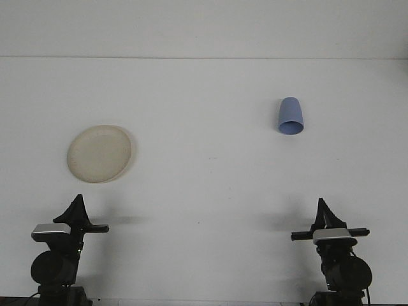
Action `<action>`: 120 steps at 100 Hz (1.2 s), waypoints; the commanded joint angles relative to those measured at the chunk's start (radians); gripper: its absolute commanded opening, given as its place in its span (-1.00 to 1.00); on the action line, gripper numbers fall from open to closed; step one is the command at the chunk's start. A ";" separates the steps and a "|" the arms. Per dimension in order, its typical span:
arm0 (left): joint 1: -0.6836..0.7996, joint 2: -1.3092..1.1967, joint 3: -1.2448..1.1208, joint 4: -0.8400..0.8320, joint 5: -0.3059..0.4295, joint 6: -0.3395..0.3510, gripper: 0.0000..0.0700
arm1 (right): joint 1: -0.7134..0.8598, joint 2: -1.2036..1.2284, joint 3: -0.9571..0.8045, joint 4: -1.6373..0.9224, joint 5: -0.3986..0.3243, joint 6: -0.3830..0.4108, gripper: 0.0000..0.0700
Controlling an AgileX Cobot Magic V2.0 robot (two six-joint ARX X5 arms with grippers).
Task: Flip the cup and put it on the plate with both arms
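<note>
The small blue plastic cup lies on the white table at about two o'clock, its open mouth facing the robot. The round cream plate sits far away at nine o'clock. Nothing lies between them. The left gripper and right gripper wait at the near edge, each pinched together.
</note>
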 commanded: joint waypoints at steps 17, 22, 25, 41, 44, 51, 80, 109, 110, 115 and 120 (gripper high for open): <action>0.000 -0.001 -0.020 0.013 -0.004 0.006 -0.96 | 0.001 0.003 0.036 0.032 0.005 0.378 -1.00; 0.000 -0.001 -0.020 0.012 -0.004 0.006 -0.96 | 0.001 0.021 0.073 0.031 0.005 0.377 -1.00; 0.000 -0.001 -0.020 0.013 -0.004 0.006 -0.96 | 0.001 0.038 0.100 0.027 0.005 0.377 -1.00; 0.000 -0.001 -0.020 0.013 -0.004 0.006 -0.96 | 0.001 0.221 0.305 -0.030 0.023 0.350 -1.00; 0.000 -0.001 -0.020 0.013 -0.004 0.006 -0.96 | 0.001 0.270 0.347 -0.037 0.023 0.329 -1.00; 0.000 -0.001 -0.020 0.013 -0.004 0.006 -0.96 | 0.001 0.390 0.439 -0.040 0.010 0.286 -0.68; 0.000 -0.001 -0.020 0.013 -0.004 0.006 -0.96 | 0.001 0.857 0.759 -0.032 -0.033 0.159 0.67; 0.000 -0.001 -0.020 0.013 -0.004 0.006 -0.96 | 0.001 1.226 0.796 0.098 -0.027 0.116 0.67; 0.000 -0.001 -0.020 0.013 -0.004 0.006 -0.96 | 0.001 1.239 0.796 0.104 -0.027 0.114 0.67; 0.000 -0.001 -0.020 0.012 -0.004 0.006 -0.96 | 0.001 1.303 0.796 0.145 -0.027 0.105 0.67; 0.000 -0.001 -0.020 0.013 -0.004 0.006 -0.96 | 0.001 1.365 0.796 0.203 -0.028 0.093 0.67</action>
